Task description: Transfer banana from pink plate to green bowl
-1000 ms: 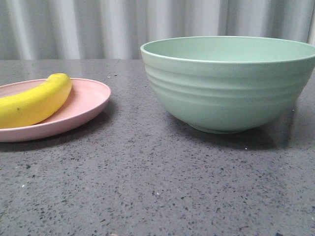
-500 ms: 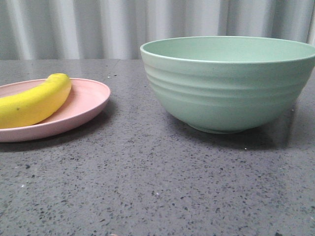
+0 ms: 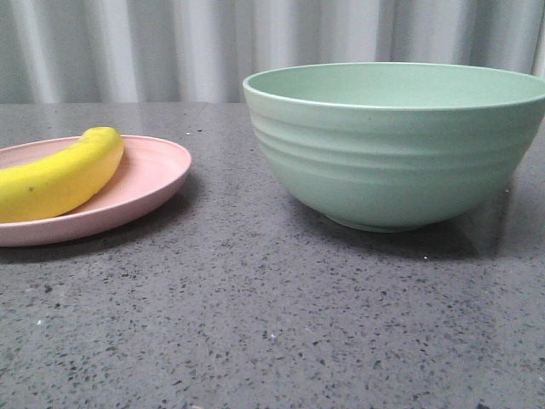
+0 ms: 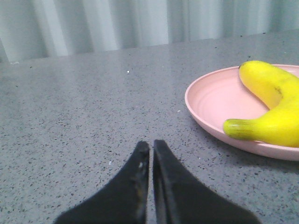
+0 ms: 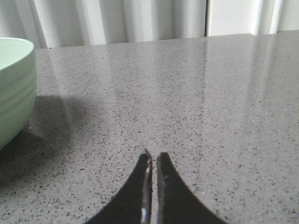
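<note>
Nothing has shifted since the earlier frames | banana [image 4: 273, 108] lies on pink plate [image 4: 212, 100], its long axis across your left pincer [image 4: 151, 148] | both pincers narrow, empty; right pincer [image 5: 153, 158] to the right of green bowl [image 3: 396, 141] | reach left.

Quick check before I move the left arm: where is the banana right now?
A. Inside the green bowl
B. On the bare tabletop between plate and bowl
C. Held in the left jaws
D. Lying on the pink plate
D. The banana lies on the pink plate, apart from the green bowl; the left gripper has its jaws closed on nothing, short of the plate.
</note>
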`<state>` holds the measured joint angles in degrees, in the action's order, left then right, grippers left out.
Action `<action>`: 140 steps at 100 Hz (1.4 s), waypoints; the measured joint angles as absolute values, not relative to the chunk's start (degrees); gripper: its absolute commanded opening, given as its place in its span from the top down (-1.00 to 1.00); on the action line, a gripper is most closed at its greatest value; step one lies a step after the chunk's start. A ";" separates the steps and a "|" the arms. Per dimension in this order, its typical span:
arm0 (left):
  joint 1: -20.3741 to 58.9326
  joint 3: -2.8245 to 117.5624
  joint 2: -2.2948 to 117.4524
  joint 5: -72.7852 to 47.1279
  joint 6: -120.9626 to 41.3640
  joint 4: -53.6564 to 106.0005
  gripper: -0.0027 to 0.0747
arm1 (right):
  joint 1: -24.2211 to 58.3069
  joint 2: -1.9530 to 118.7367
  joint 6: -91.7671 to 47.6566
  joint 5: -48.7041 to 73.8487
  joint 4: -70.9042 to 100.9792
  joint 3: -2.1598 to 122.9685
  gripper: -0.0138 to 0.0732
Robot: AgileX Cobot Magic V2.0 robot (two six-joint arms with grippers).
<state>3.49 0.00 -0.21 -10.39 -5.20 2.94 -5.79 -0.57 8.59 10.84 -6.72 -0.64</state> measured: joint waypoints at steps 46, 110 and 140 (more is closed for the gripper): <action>3.49 0.00 -0.21 -9.95 -5.20 2.94 0.98 | -5.79 -0.57 8.59 10.63 -6.72 -0.64 0.83; 3.49 3.84 -0.21 -9.28 -5.20 5.59 0.98 | -5.79 0.11 8.70 15.16 -6.72 1.98 0.83; 3.49 14.34 9.39 -9.13 -5.20 5.85 0.98 | -5.79 9.57 8.70 24.12 -4.33 14.15 0.83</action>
<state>3.49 14.34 9.39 -9.13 -5.20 5.85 -5.79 9.57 8.70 24.12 -4.33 14.15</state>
